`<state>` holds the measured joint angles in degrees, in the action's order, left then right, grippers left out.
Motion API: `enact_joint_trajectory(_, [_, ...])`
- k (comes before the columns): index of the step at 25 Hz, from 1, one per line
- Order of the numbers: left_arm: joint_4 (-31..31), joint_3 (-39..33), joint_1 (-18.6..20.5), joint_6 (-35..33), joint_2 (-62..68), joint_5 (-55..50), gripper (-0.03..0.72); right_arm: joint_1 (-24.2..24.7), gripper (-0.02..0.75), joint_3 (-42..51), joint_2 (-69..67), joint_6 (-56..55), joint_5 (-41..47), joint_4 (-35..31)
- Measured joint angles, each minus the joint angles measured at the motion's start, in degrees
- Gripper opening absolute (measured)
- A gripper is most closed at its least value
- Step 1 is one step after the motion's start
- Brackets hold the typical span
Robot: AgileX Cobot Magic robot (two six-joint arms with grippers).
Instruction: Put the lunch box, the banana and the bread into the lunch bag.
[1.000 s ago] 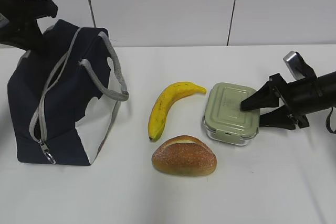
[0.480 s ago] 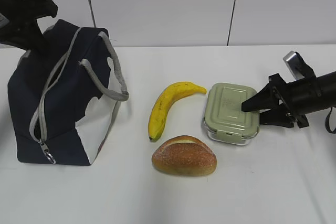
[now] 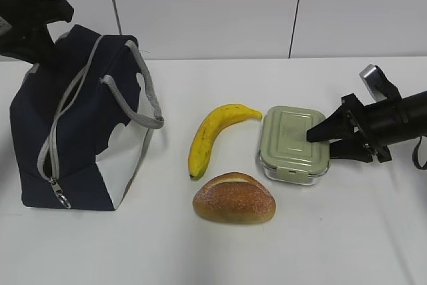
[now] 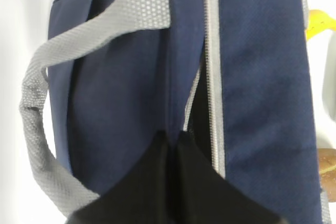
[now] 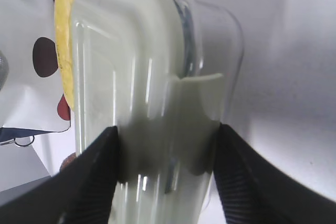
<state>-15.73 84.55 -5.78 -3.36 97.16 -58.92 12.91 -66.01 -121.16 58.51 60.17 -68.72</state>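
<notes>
I am working on the first step — taking the lunch box (image 3: 293, 143) from the surface (image 3: 220, 251). My right fingers (image 5: 165, 145) are standing on both sides of its lid edge, one over the sage-green lid and one low at the side; they are pressing on it already. The banana (image 3: 212, 135) and the bread (image 3: 234, 198) are lying just beyond the box, away from my right fingers. My left fingers (image 4: 170, 145) are pinching the top fabric of the lunch bag (image 3: 80, 125) beside the zipper, where a narrow gap is showing. Next, I think, the right fingers must lift — and the bag's mouth seems to need more opening first.
</notes>
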Motion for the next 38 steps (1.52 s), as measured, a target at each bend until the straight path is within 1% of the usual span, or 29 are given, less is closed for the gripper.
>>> enact_joint_trajectory(15, [0.0, 0.0, 0.0, 0.0, 0.0, 0.0, 0.0, 0.0, 0.385, -0.1, -0.1, 0.4, 1.8, 0.7])
enact_joint_trajectory(20, [0.0, 0.0, 0.0, 0.0, 0.0, 0.0, 0.0, -0.1, 0.384, -3.1, -0.1, -0.1, 4.0, 1.3])
enact_joint_trajectory(26, [0.0, 0.0, 0.0, 0.0, 0.0, 0.0, 0.0, -0.6, 0.384, -7.8, 0.6, -5.5, 4.1, 1.6])
enact_joint_trajectory(31, [-1.3, 0.0, 0.0, 0.0, 0.0, 0.0, 0.0, -3.5, 0.384, -13.3, 4.5, -12.6, 4.9, 4.2])
enact_joint_trajectory(38, [-2.2, 0.0, 0.0, 0.0, 0.0, 0.0, 0.0, -10.9, 0.384, -25.3, 6.8, -26.1, 7.0, 8.6])
